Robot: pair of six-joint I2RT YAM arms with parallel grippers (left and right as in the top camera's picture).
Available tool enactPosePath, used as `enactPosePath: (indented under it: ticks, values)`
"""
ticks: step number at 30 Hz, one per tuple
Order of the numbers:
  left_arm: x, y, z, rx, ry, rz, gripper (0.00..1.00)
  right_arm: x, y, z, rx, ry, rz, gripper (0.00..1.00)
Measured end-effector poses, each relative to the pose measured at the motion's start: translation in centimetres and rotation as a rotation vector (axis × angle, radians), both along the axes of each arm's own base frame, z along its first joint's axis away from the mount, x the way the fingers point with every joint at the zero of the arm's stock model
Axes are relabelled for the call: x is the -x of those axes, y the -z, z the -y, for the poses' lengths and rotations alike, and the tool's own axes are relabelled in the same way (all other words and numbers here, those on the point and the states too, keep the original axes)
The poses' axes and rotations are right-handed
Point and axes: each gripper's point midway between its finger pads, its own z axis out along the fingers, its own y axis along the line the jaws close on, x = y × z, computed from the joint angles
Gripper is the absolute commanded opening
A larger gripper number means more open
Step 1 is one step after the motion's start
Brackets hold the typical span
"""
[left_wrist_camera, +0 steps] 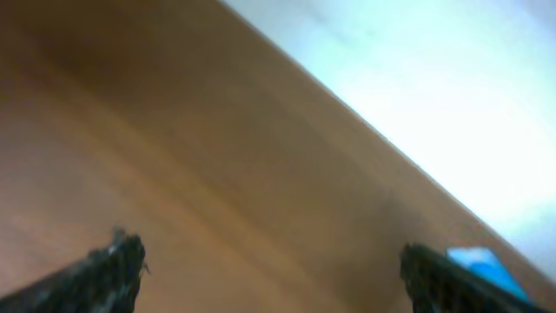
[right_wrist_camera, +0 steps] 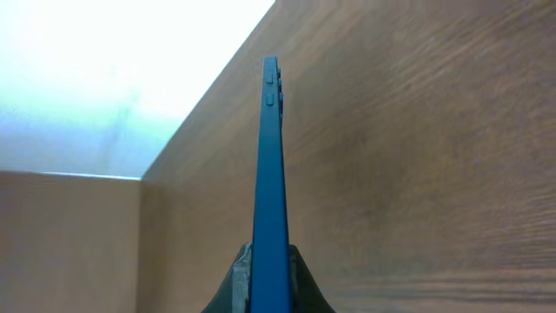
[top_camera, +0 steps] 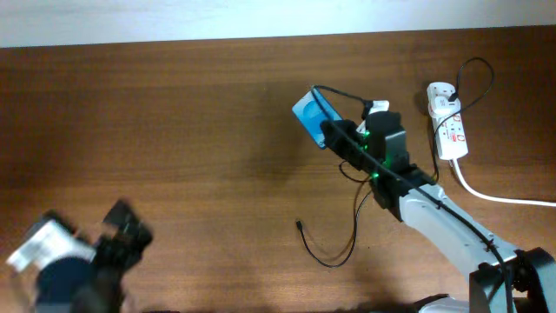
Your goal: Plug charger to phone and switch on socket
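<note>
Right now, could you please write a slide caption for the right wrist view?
Right arm's fingers clamp the blue phone edge-on, side buttons visible, wooden table behind.

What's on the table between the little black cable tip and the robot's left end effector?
Nothing: the overhead view shows only bare brown wooden table between the thin black cable's connector tip and the left end effector.
</note>
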Motion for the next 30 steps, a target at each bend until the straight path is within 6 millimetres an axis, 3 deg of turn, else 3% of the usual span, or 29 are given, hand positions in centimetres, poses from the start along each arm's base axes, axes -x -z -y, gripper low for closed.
enactPosePath:
  ticks: [3,4,9,15,18,23,29,30]
  values:
    - [-6.8,4.6,3.0,0.101,0.133,0.102,0.99,0.6,-0.3,-0.8,-0.055,-0.059,-0.018,0.04]
    - [-8.1,5.9,4.0,0.141,0.178,0.125,0.99,0.9,-0.4,-1.3,-0.085,-0.082,-0.033,0.04]
    - [-12.3,9.4,7.2,0.396,0.256,0.147,0.99,1.9,-0.6,-2.6,-0.202,-0.115,-0.113,0.04]
    - [-17.7,10.9,13.4,0.804,0.479,0.123,0.99,2.5,-0.7,-3.7,-0.284,-0.103,-0.183,0.04]
    - [-19.0,12.9,15.5,0.990,0.531,0.052,0.99,4.0,-0.7,-6.2,-0.314,-0.143,-0.226,0.04]
    - [-18.5,13.9,18.0,1.148,0.596,-0.047,0.99,6.3,-0.5,-10.2,-0.332,-0.161,-0.277,0.04]
    - [-17.0,13.7,21.0,1.173,0.677,-0.105,1.00,6.1,-1.5,-11.7,-0.363,-0.102,-0.231,0.04]
    - [-16.9,13.7,21.3,1.174,0.684,-0.109,0.96,6.0,-1.8,-11.7,-0.369,-0.100,-0.222,0.04]
